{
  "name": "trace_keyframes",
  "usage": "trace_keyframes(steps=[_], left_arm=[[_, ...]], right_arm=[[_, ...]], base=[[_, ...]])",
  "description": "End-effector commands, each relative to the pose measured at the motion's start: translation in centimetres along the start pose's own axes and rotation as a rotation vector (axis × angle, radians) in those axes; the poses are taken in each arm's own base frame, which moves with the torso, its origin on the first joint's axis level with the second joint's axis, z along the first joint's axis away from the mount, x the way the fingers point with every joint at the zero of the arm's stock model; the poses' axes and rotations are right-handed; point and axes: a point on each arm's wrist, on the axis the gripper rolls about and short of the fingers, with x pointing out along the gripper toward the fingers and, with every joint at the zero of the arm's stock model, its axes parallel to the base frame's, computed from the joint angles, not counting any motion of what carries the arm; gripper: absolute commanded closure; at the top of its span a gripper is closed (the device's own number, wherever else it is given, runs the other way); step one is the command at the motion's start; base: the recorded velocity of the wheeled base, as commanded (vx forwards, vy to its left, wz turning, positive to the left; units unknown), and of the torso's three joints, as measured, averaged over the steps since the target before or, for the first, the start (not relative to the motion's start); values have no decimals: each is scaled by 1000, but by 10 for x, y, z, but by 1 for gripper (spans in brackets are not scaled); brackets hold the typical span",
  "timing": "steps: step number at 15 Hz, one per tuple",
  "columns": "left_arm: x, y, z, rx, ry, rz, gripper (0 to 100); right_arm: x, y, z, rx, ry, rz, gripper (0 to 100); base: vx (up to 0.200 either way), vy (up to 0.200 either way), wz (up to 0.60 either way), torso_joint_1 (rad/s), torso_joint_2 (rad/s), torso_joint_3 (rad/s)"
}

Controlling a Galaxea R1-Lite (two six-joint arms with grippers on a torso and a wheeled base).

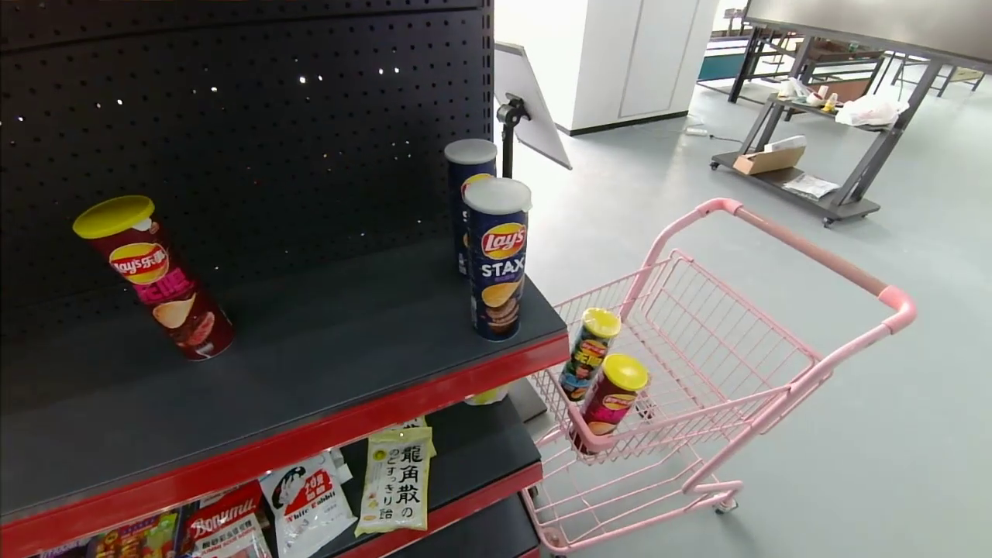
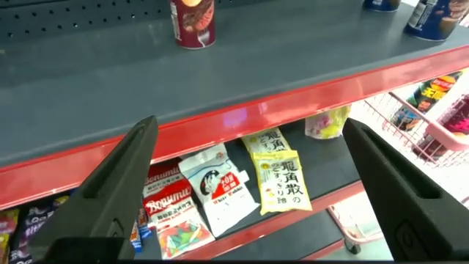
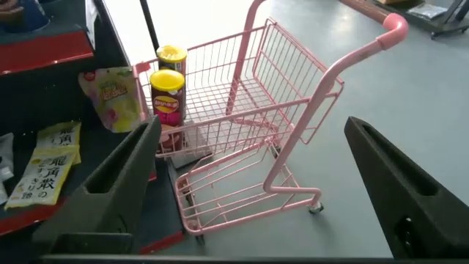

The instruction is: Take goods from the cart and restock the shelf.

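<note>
**Clerk:** First entry, the shelf?

**Checker:** The shelf [image 1: 325,372] fills the left half of the head view, a dark board with a red front edge and a pegboard back. One red can [image 1: 155,279] with a yellow lid stands at the left centre. Two grey-lidded cans stand at the board's right end. The front blue can [image 1: 497,260] is near the edge, and the rear blue can [image 1: 470,167] is just behind it.

**Clerk:** And the lower board?

**Checker:** Flat packets lie at the bottom left of the frame. There is a yellow-and-white packet [image 1: 399,480], a white packet [image 1: 306,500] beside it, and a red packet [image 1: 225,519] further left.

**Clerk:** The cart?

**Checker:** The cart [image 1: 806,252] is pink wire, right of centre in the lower half, just beside the shelf's right end. Two yellow-lidded cans stand in its corner nearest the shelf. The dark red can [image 1: 612,395] is lower in the frame and the multicoloured can [image 1: 589,354] is just above it. Whether the two touch cannot be told.

**Clerk:** End effectors?

**Checker:** The left gripper [image 2: 249,198] has its fingers spread wide and carries nothing. It sits before the shelf's red edge, and the packets show between its fingers. The right gripper [image 3: 253,191] is likewise spread wide and carries nothing. It faces the cart, with the two cans off to one side of the gap between its fingers.
</note>
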Motion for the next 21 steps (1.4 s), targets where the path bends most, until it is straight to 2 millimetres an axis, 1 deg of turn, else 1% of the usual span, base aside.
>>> trace_keyframes(steps=[1,13,17,21], left_arm=[[0,0,0,0,2,1,0],[0,0,0,0,1,1,0],[0,0,0,0,1,1,0],[0,0,0,0,2,1,0]], right_arm=[[0,0,0,1,1,-1,0],[0,0,0,1,1,-1,0],[0,0,0,1,1,-1,0],[0,0,0,1,1,-1,0]], base=[[0,0,0,-105,246,154],[0,0,0,-144,355,210],[0,0,0,-139,390,248],[0,0,0,-177,511,336]])
